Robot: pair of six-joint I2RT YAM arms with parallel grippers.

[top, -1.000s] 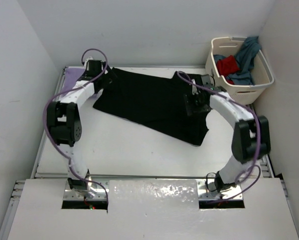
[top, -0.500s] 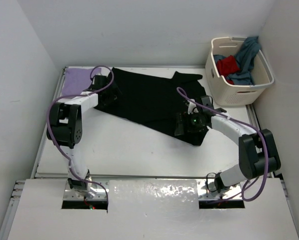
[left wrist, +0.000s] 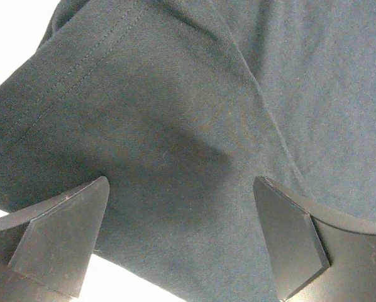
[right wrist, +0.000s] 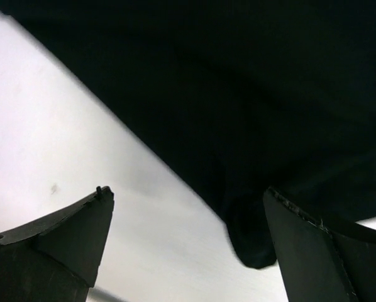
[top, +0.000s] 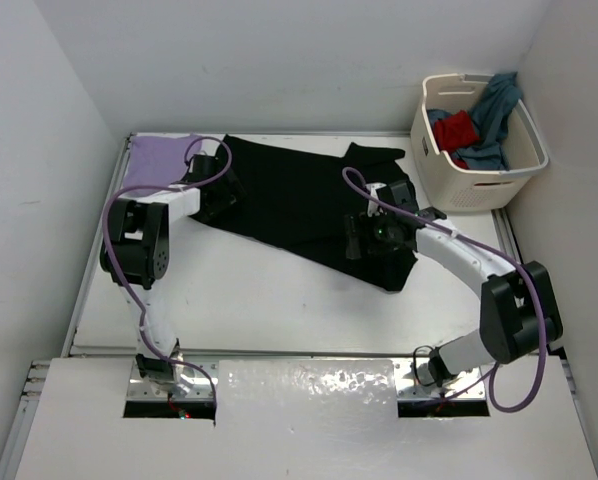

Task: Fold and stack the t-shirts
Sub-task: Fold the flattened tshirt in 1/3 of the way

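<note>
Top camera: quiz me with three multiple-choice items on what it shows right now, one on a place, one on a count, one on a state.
1. Where on the table does the lavender t-shirt lie?
A. far left corner
B. middle
C. near right corner

2. How many t-shirts are in the basket?
A. none
B. two
C. four

3. How does the right gripper stand?
A. shut on cloth
B. open over the edge of the black t-shirt
C. shut and empty

Key:
1 A, it lies flat in that corner.
2 B, a red t-shirt and a teal t-shirt show inside.
3 B, its wrist view shows the jaws wide apart above the cloth's edge.
</note>
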